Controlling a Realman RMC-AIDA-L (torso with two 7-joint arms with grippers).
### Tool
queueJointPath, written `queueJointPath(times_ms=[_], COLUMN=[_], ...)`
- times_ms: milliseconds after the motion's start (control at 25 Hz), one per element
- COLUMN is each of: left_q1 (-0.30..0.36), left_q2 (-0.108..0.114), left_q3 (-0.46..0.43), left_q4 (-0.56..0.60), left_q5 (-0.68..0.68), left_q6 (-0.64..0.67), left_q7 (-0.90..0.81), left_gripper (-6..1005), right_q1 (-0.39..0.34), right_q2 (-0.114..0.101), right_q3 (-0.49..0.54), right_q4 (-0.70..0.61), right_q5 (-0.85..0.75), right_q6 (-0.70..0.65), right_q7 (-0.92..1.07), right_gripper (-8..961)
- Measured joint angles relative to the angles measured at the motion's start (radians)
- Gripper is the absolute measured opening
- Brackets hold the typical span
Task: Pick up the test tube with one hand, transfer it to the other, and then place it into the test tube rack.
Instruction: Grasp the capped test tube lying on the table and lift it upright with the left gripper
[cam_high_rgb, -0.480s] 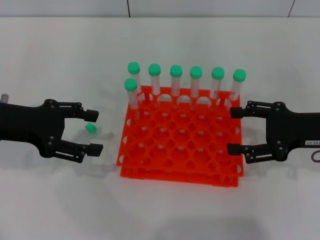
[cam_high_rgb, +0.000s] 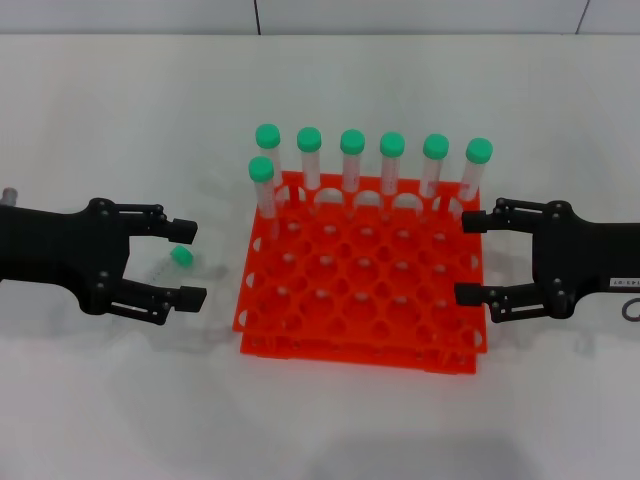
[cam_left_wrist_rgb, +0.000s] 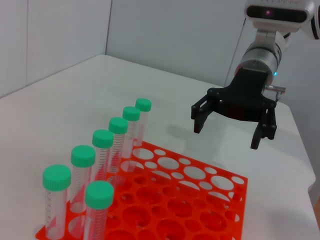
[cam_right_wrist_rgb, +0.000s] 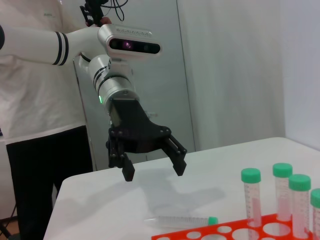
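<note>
- Left gripper (cam_high_rgb: 188, 263), jaws spread wide, hovers over bare white tabletop (cam_high_rgb: 120, 400) left of the rack.
- Test tube (cam_high_rgb: 168, 263) lies flat between those jaws, green cap toward the rack.
- Orange-red test tube rack (cam_high_rgb: 362, 300) holds seven upright tubes (cam_high_rgb: 392, 165) along its far edge.
- Right gripper (cam_high_rgb: 473, 258), jaws apart, sits at the rack's right edge.

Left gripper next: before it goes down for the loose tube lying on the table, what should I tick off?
1. Black unlabelled left gripper open: ok.
2. Slim clear green-capped test tube lying loose on the white table, beside the rack: ok.
3. Tube between the left fingers in the head view: ok; gripper hangs above it, no contact.
4. Bright orange-red test tube rack has free holes: ok; seven tubes stand along its far side.
5. White-labelled right gripper open, at the rack's right side: ok.
</note>
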Motion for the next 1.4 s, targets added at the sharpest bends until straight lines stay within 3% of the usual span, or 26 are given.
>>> queueJointPath(times_ms=[320, 480, 640, 680, 720, 1000, 1160, 1400], left_q1=[0.005, 0.004, -0.003, -0.013, -0.013, -0.137, -0.211, -0.273], left_q2=[-0.014, -0.02, -0.022, -0.022, -0.022, -0.007, -0.029, -0.064], left_q3=[-0.003, -0.005, -0.001, -0.001, -0.001, 0.002, 0.046, 0.135], left_q4=[0.07, 0.149, 0.253, 0.318, 0.318, 0.374, 0.379, 0.332], left_q5=[0.013, 0.03, 0.083, 0.138, 0.138, 0.386, 0.58, 0.717], left_q6=[-0.003, -0.016, -0.001, 0.004, 0.004, 0.054, 0.059, 0.043], left_q7=[-0.13, -0.316, -0.512, -0.635, -0.635, -0.941, -1.012, -1.043], left_gripper=[847, 842, 838, 837, 836, 827, 823, 816], right_q1=[-0.016, -0.036, -0.049, -0.051, -0.051, -0.051, -0.043, -0.036], right_q2=[0.004, 0.016, 0.016, 0.015, 0.015, 0.012, 0.013, 0.015], right_q3=[0.027, 0.114, 0.122, 0.122, 0.122, 0.134, 0.133, 0.133], right_q4=[0.001, 0.016, 0.019, 0.019, 0.019, 0.007, 0.005, 0.008], right_q5=[0.024, 0.047, 0.098, 0.107, 0.118, 0.138, 0.15, 0.166], right_q6=[0.012, 0.018, 0.031, 0.036, 0.043, 0.084, 0.103, 0.127], right_q7=[-0.026, -0.076, -0.092, -0.093, -0.095, -0.101, -0.113, -0.119], right_gripper=[868, 868, 868, 868, 868, 868, 868, 868])
